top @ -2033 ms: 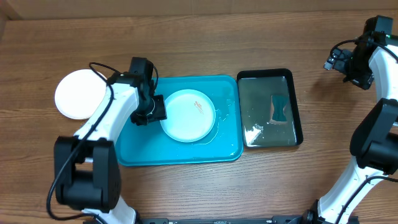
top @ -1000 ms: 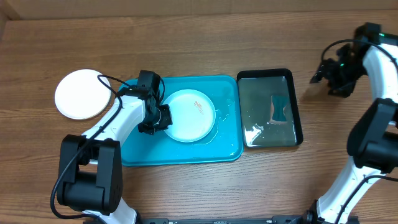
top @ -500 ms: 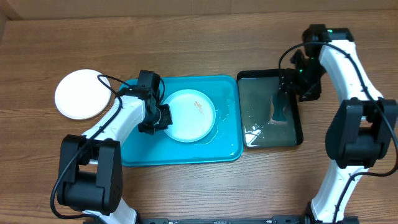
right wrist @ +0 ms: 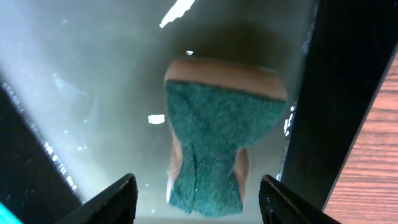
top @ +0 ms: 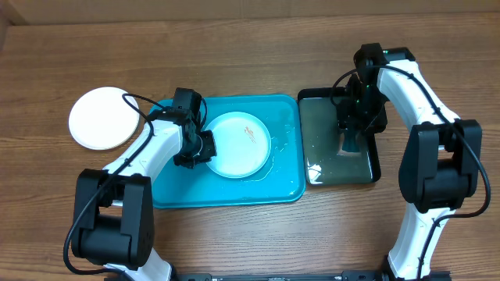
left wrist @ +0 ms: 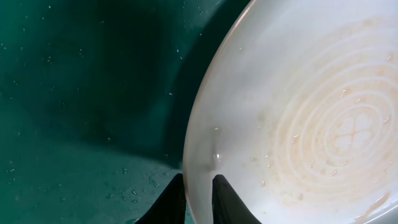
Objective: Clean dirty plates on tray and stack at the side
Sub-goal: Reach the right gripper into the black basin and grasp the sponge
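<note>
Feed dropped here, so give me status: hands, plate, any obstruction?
Left hand shut on rim of smeared plate, in turquoise tray. Right hand open above sponge in black tray. Nothing blocking either.

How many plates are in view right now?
2: one white plate on the table at far left, one pale plate in the turquoise tray. Another could be stacked underneath, hidden.

Smooth plastic plate (top: pixel 234 152), glossy turquoise tray (top: pixel 180 190), rough sponge (right wrist: pixel 219 124)
</note>
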Available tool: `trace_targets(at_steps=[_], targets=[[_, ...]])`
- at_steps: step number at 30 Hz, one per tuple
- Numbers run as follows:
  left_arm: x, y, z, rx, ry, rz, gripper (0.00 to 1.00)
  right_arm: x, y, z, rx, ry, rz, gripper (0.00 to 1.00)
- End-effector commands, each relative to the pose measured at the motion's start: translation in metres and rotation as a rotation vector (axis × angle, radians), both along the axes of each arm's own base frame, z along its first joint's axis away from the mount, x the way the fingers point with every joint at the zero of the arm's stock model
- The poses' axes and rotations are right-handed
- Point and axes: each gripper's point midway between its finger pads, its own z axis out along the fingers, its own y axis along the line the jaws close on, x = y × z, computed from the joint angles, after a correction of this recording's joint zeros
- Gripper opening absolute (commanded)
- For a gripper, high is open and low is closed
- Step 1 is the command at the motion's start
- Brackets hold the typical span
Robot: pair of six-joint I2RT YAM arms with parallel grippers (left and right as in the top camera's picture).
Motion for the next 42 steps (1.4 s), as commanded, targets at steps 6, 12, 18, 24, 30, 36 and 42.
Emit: trace_targets(at_steps=[6,12,18,24,30,36,42], targets=[[-0.003,-0.002,0.000,-0.005,0.002,0.005,0.17,-0.003,-0.008,-0.005,-0.055,-0.021,-0.052,0.65],[-0.003,-0.002,0.000,-0.005,0.002,0.005,0.17,-0.001,0.000,-0.011,-0.012,-0.034,-0.057,0.57],[-0.003,-0.002,0.000,-0.005,0.002,0.005,0.17,-0.002,0.001,-0.021,-0.008,-0.040,-0.056,0.51],[-0.003,-0.002,0.000,-0.005,0.001,0.005,0.17,-0.001,0.004,-0.023,0.010,-0.045,-0.058,0.41],[-0.003,-0.002,0.000,-0.005,0.001,0.005,0.17,0.006,0.016,-0.017,0.080,-0.066,-0.064,0.05],[-0.003,-0.002,0.000,-0.005,0.001,0.005,0.19,0.015,0.020,0.001,0.089,-0.119,-0.052,0.04],[-0.002,-0.002,0.000,-0.006,-0.002,0.005,0.21,0.016,0.026,0.015,0.090,-0.162,-0.009,0.04]])
